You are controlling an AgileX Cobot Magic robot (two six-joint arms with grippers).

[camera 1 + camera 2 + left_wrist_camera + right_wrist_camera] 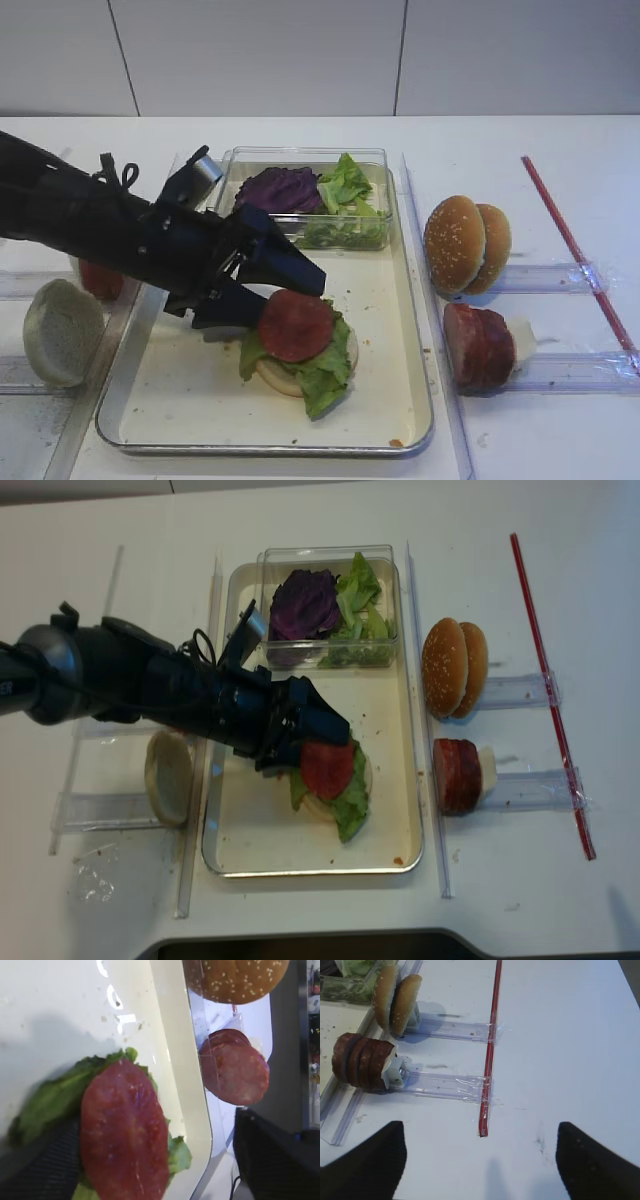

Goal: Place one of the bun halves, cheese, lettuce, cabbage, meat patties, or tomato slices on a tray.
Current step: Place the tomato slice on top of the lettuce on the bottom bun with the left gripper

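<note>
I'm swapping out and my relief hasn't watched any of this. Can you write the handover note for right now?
Left tool: open, beside the tomato slice, holding nothing.
Right tool: open, empty, over bare table.
On the tray: bun base, lettuce, tomato slice on top.
Off the tray: spare buns, meat patties, a pale bun half.
Done: the tomato slice is placed.
Left: draw the left arm clear.
</note>
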